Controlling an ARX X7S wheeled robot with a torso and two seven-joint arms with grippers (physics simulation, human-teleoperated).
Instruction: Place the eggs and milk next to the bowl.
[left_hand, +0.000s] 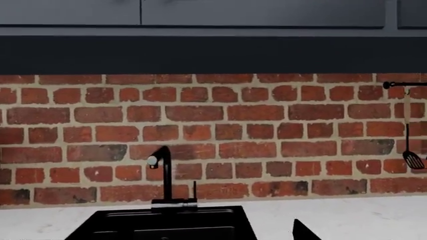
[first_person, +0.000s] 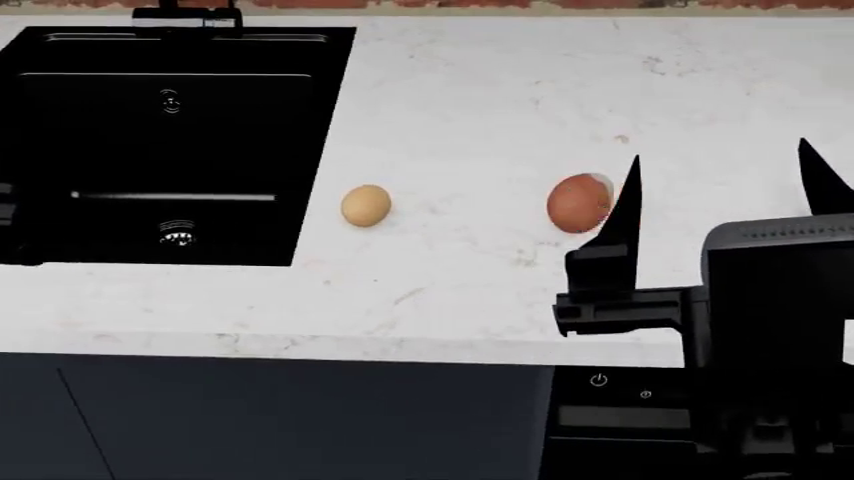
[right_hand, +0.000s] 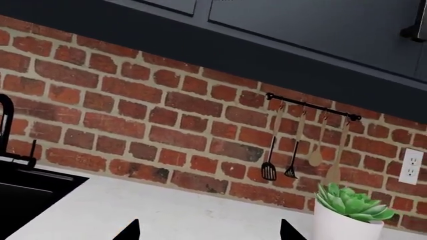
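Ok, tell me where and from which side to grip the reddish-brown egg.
Grip the reddish-brown egg across its narrower middle, probably coming down from above. It lies on its side on the open counter, its pale end towards the open right gripper, which is the nearest; the rounded shell gives no edge to hook.

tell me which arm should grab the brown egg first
Right. The right gripper hangs open over the counter with one fingertip right beside the brown egg. The left gripper is only partly visible in the head view, and its wrist camera faces the faucet and brick wall, not the eggs.
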